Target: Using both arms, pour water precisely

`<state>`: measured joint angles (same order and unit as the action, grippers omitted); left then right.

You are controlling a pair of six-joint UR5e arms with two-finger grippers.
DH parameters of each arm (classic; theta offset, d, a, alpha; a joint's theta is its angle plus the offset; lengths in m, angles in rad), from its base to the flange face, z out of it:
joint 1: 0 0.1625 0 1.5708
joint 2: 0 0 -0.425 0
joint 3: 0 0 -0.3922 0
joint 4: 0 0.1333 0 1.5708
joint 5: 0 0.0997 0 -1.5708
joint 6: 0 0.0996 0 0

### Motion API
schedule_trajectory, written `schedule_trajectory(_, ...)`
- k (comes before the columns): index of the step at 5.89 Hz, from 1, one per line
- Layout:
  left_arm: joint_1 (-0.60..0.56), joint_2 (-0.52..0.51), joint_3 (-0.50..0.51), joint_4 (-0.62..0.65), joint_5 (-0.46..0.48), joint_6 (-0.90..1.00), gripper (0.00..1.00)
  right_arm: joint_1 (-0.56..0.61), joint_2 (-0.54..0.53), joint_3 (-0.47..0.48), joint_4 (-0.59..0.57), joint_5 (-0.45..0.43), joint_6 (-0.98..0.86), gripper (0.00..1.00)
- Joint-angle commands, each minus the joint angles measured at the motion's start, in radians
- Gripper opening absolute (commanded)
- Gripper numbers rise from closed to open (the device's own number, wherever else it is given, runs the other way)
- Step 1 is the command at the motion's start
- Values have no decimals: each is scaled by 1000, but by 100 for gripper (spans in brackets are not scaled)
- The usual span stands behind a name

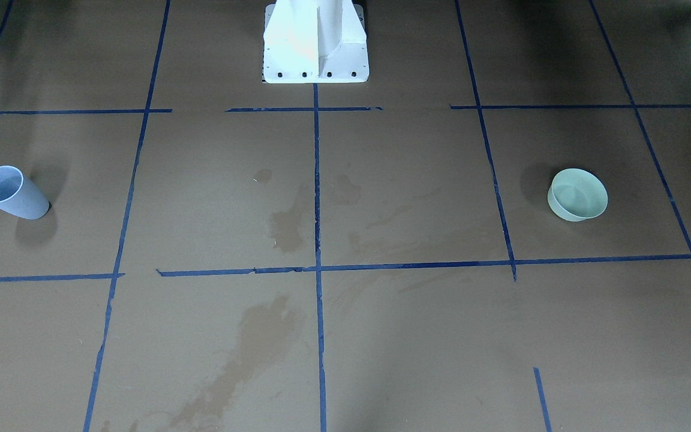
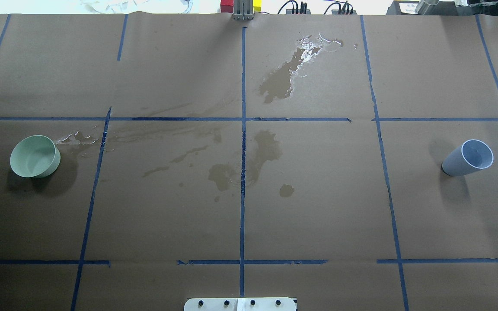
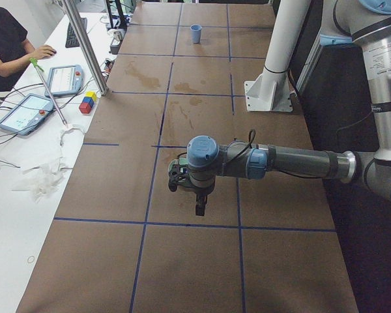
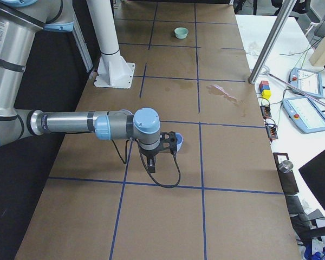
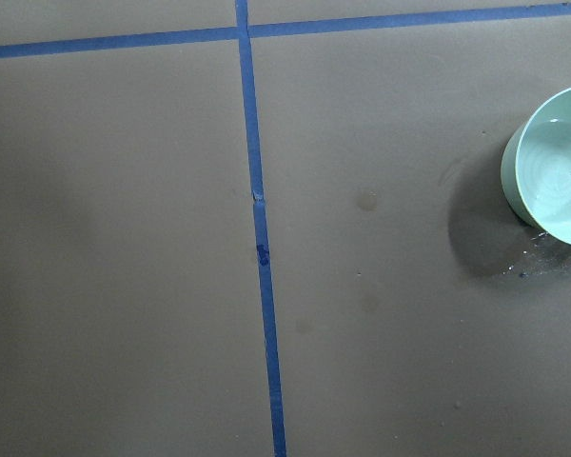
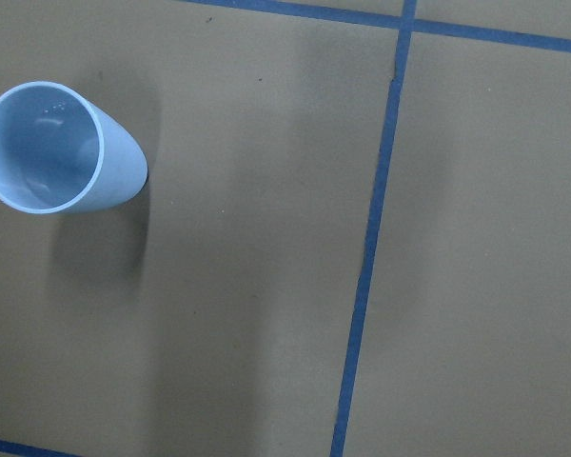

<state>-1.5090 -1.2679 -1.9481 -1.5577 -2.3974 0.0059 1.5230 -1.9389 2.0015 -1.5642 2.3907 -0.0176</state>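
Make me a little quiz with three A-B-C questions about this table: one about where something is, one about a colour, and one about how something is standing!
1. In the overhead view, where is the green bowl?
A) left side B) middle C) right side
2. What colour are the tape lines?
A) red B) blue C) yellow
3. How is the blue cup?
A) upside down B) inside the bowl C) standing alone, mouth up

Answers:
1 A, it sits near that view's left edge.
2 B, every strip is blue.
3 C, the right wrist view looks into its open mouth.
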Motion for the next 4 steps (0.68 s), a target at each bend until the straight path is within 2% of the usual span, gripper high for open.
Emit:
schedule_trajectory(1, 7, -1, 1, -34, 0, 0, 100, -3, 3, 3, 38, 5, 77, 100)
schedule_trajectory(2, 18, -10, 8, -47, 0, -1, 100, -7, -3, -3, 94, 7, 81, 100)
schedule_trajectory(4, 59, -22, 8, -48, 0, -3, 100, -27, 0, -3, 98, 7, 84, 100)
